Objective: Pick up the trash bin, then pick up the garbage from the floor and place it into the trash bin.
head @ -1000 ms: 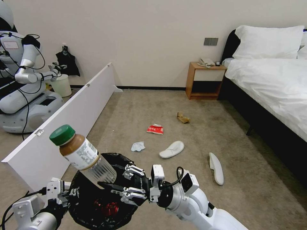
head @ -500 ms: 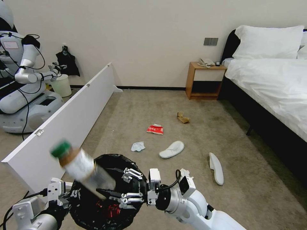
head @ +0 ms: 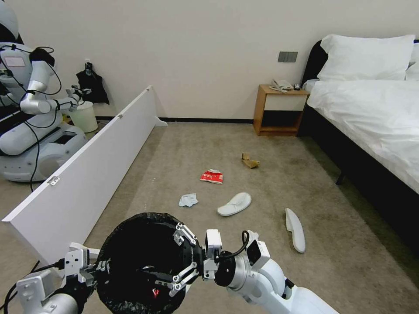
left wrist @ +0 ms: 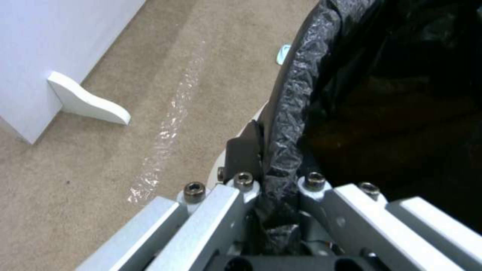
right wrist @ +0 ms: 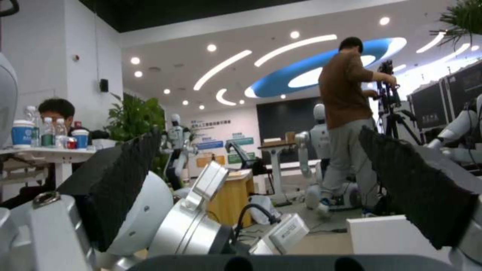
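The trash bin sat low at the robot's front, black bag folded over the rim, w/ the left gripper clamped onto that rim: one finger outside the wall, the other inside, bag plastic pinched between them, so it was shut tight on the bin's edge. The right gripper hung over the bin's mouth on the side nearest the bed, fingers spread wide apart & holding nothing; its black pads stood well apart in the right wrist view too. Down in the bin, a bit of red showed at the bottom, too small to tell what. On the floor beyond the bin lay the rest of the garbage: a crumpled tissue closest to the bin, a white slipper just beside that toward the bed, a second slipper nearer the bed, apart from the first. Farther from the bin, a red snack packet, then a crumpled brown paper bag out toward the nightstand. A long white board stood on edge running away from the bin's other side, w/ its foot on the carpet near the bin. Past that board stood another robot next to a pale bucket.
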`<state>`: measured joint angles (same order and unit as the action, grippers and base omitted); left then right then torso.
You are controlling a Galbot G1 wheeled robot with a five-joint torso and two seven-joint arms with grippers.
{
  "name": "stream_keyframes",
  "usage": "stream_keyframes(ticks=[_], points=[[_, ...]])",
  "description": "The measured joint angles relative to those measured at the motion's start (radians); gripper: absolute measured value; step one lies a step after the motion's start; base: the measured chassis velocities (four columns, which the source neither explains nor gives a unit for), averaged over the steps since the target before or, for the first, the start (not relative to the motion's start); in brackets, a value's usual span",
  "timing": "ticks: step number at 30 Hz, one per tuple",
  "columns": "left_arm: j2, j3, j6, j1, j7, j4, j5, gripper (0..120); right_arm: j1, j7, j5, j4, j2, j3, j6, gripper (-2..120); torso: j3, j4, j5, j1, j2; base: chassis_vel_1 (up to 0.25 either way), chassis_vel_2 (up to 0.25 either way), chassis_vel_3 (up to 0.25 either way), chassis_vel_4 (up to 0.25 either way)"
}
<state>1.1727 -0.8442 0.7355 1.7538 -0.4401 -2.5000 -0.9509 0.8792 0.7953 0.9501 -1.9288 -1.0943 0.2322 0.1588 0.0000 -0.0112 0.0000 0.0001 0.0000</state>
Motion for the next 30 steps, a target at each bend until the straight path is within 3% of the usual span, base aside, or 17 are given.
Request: stream_keyframes(ticks=[10, 13, 15, 18, 21, 22, 24, 28, 30], points=[[0.003, 0.0, 0.0, 0.003, -0.006, 0.003, -0.008, 2, -0.007, -0.017, 0.026, -0.034, -0.009, -0.039, 0.009, 100, 0.0, 0.0002, 0.0, 0.0, 0.0, 0.0, 0.0, 0.0, 0.0], [0.006, -0.003, 0.0, -0.004, -0.007, 0.012, -0.011, 2, -0.001, -0.051, 0.046, -0.065, 0.005, -0.134, 0.024, 100, 0.0, 0.0004, 0.0002, 0.0, 0.0, 0.0, 0.0, 0.0, 0.0], [0.007, -0.01, 0.0, -0.01, -0.006, 0.016, -0.012, 2, 0.04, -0.102, 0.05, -0.104, 0.055, -0.269, 0.035, 100, 0.0, 0.0, 0.0002, 0.0, 0.0, 0.0, 0.0, 0.0, 0.0], [0.009, -0.013, 0.0, -0.011, -0.003, 0.016, -0.011, 2, 0.081, -0.131, 0.039, -0.124, 0.088, -0.353, 0.04, 100, 0.0, -0.0001, 0.0003, 0.0, 0.0, 0.0, 0.0, 0.0, 0.0], [0.018, -0.015, 0.0, -0.015, 0.005, 0.014, -0.004, 2, 0.225, -0.249, -0.025, -0.171, 0.136, -0.575, 0.071, 100, 0.0, 0.0003, 0.0003, 0.0, 0.0, 0.0, 0.0, 0.0, 0.0], [0.018, -0.015, 0.0, -0.015, 0.005, 0.014, -0.004, 2, 0.225, -0.249, -0.025, -0.171, 0.136, -0.575, 0.071, 100, 0.0, 0.0003, 0.0003, 0.0, 0.0, 0.0, 0.0, 0.0, 0.0], [0.029, -0.011, 0.0, -0.015, 0.011, 0.012, 0.006, 2, 0.405, -0.352, -0.123, -0.214, 0.145, -0.777, 0.072, 100, 0.0, -0.0006, 0.0005, 0.0, 0.0, 0.0, 0.0, 0.0, 0.0], [0.037, -0.007, 0.0, -0.013, 0.02, 0.014, 0.019, 2, 0.537, -0.387, -0.204, -0.239, 0.132, -0.927, 0.063, 100, 0.0, -0.0004, 0.0003, 0.0, 0.0, 0.0, 0.0, 0.0, 0.0], [0.043, -0.008, 0.0, -0.016, 0.029, 0.024, 0.044, 2, 0.668, -0.402, -0.309, -0.252, 0.081, -1.08, 0.067, 100, 0.0, 0.0, 0.0002, 0.0, 0.0, 0.0, 0.0, 0.0, 0.0]])
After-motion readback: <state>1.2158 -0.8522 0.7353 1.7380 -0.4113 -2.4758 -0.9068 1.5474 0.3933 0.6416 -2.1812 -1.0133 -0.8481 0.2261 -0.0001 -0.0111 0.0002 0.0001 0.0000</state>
